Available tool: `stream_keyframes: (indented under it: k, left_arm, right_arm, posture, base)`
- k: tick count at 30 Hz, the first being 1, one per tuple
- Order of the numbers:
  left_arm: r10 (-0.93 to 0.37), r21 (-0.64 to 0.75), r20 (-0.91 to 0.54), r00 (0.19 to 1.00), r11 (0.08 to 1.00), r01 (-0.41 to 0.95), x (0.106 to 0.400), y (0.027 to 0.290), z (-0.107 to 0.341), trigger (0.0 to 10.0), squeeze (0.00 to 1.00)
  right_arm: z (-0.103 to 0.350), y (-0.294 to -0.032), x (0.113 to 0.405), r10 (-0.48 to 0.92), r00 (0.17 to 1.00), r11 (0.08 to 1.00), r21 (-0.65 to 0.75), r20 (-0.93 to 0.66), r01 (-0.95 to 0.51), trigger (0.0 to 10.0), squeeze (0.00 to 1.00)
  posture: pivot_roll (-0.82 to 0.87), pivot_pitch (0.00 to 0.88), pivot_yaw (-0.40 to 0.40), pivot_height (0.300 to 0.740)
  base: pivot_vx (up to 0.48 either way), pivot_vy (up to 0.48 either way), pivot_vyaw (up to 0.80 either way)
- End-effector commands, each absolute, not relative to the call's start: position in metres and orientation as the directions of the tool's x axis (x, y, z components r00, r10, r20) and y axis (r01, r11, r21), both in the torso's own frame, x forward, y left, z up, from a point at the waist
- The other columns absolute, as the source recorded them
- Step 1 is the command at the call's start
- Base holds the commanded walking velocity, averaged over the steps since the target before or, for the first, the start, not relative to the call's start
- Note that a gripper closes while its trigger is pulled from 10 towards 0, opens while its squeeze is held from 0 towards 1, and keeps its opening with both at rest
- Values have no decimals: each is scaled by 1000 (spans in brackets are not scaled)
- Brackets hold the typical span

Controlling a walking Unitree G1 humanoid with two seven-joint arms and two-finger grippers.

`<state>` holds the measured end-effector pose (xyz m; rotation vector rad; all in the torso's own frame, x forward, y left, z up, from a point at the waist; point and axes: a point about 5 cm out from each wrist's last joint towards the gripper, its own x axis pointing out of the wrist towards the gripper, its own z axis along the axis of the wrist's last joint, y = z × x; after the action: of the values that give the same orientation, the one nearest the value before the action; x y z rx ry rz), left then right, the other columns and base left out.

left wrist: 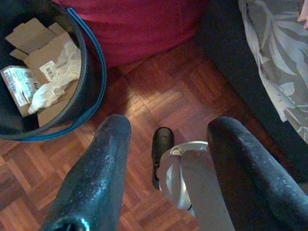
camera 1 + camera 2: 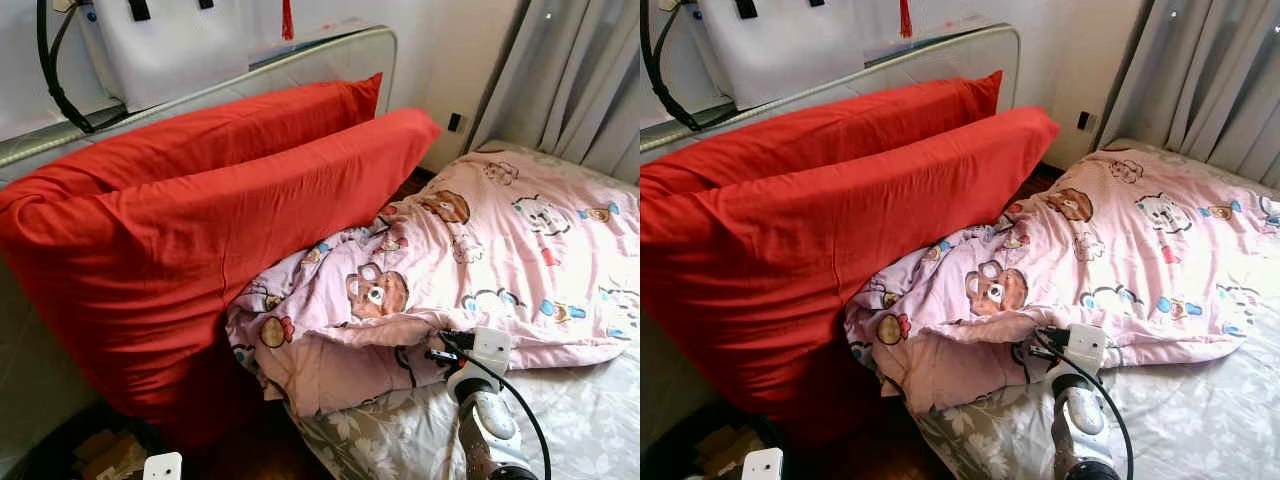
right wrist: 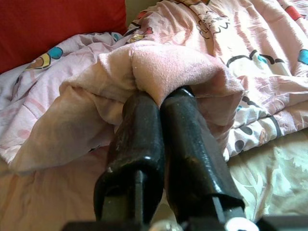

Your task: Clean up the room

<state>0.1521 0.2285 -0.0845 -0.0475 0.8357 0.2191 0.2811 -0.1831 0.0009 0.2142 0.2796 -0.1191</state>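
Observation:
A pink cartoon-print quilt (image 2: 500,240) lies crumpled across the bed. Its near edge is folded over on itself. My right gripper (image 3: 161,96) is shut on that folded edge, with the pink cloth bunched over both fingertips. From the head, the right wrist (image 2: 482,352) sits at the quilt's front fold. One large folded red mattress leans against the upright panel to the left of the quilt. My left gripper (image 1: 171,127) hangs open over the wooden floor with nothing between its fingers.
A black bin with a blue rim (image 1: 99,65) holds cardboard and crumpled paper beside the left gripper. The grey floral sheet (image 2: 590,420) covers the mattress. Curtains (image 2: 580,80) hang at the far right, and a white bag (image 2: 170,45) hangs above the upright panel.

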Motion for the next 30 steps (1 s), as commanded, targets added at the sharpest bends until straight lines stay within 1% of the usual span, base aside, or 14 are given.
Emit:
stream_keyframes:
  k: [1,24,30]
  left_arm:
    - [181,52,-761,623,974,-219,147,231,-87,10000,0]
    - [177,47,-761,624,975,-219,148,228,-87,10000,0]
    - [174,42,-761,625,975,-220,148,227,-87,10000,0]
  right_arm:
    - [7,-183,285,-94,963,970,194,-251,145,10000,0]
    - [8,-181,287,-88,964,971,194,-249,139,10000,0]
    - [8,-182,287,-93,964,971,192,-250,144,10000,0]
  posture:
    - [32,90,-31,740]
    - [38,90,-35,740]
    - [39,89,-34,740]
  base:
    - [0,0,0]
    - [0,0,0]
    - [-252,0,0]
